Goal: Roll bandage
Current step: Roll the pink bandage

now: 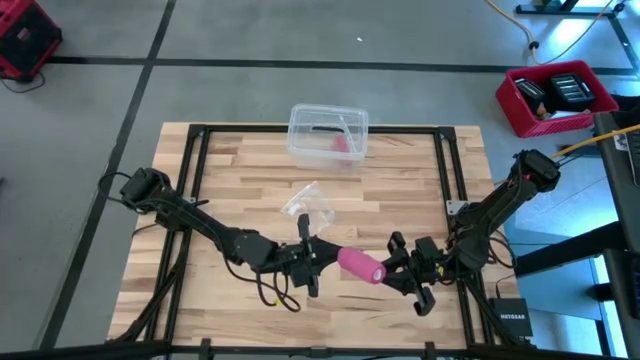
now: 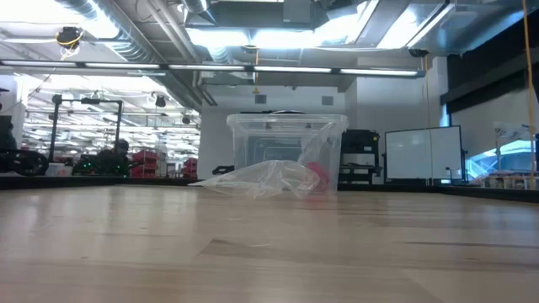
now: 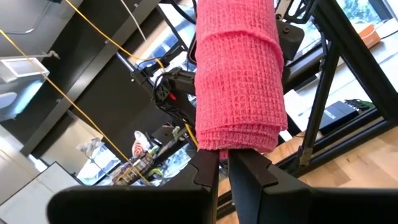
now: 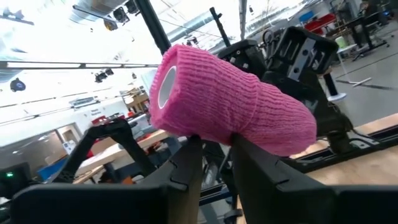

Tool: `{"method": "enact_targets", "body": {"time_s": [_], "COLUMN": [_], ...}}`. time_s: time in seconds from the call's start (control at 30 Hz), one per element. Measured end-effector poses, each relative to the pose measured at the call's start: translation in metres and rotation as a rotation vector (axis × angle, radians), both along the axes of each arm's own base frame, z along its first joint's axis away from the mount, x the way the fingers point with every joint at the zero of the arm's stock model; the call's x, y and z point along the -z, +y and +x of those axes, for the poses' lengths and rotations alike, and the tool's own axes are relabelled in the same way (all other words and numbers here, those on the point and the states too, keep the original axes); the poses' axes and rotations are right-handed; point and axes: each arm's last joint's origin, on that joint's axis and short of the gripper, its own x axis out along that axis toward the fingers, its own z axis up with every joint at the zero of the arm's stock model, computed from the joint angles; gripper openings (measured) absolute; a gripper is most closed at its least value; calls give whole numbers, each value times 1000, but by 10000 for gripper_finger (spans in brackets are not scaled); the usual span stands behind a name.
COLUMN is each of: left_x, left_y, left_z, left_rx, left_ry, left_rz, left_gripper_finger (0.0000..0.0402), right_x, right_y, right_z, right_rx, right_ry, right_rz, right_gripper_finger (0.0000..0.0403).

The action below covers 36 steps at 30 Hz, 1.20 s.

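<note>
The pink soft fabric bandage (image 1: pixel 361 266), rolled into a short cylinder, is held up off the light wooden table (image 1: pixel 230 180) near its front edge, between both arms. The left gripper (image 1: pixel 322 253) has its jaws closed on one end, and the right gripper (image 1: pixel 392 268) has its jaws part open at the other. Further back lie a crumpled clear plastic wrapper (image 1: pixel 305 203) and a clear plastic box (image 1: pixel 327 134).

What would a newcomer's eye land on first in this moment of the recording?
The pink rolled bandage, held up between the left pincer and the right pincer near the table's front edge, the left pinching one end of the roll, the right part open at the other. Behind it lie a crumpled clear wrapper at mid-table and a clear plastic box at the far edge with something pink inside.
</note>
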Motion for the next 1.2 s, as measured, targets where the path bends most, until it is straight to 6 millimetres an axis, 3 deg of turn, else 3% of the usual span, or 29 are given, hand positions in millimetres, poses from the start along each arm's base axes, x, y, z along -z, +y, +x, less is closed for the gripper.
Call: {"method": "enact_targets", "body": {"time_s": [0.5, 0.77, 1.2], "left_x": [1, 3, 3], "left_y": [0, 0, 1], "left_z": [0, 0, 0], "left_rx": [-2, -17, -17], "left_ry": [11, 23, 18], "left_rz": [-6, -12, -37], "left_gripper_finger": [21, 21, 21], "right_x": [-1, -3, -3], "right_y": [-3, 0, -5], "right_z": [2, 0, 4], "right_rx": [11, -73, -29], "right_ry": [-14, -39, -34], "right_rz": [-1, 1, -8], "right_gripper_finger": [87, 87, 87]}}
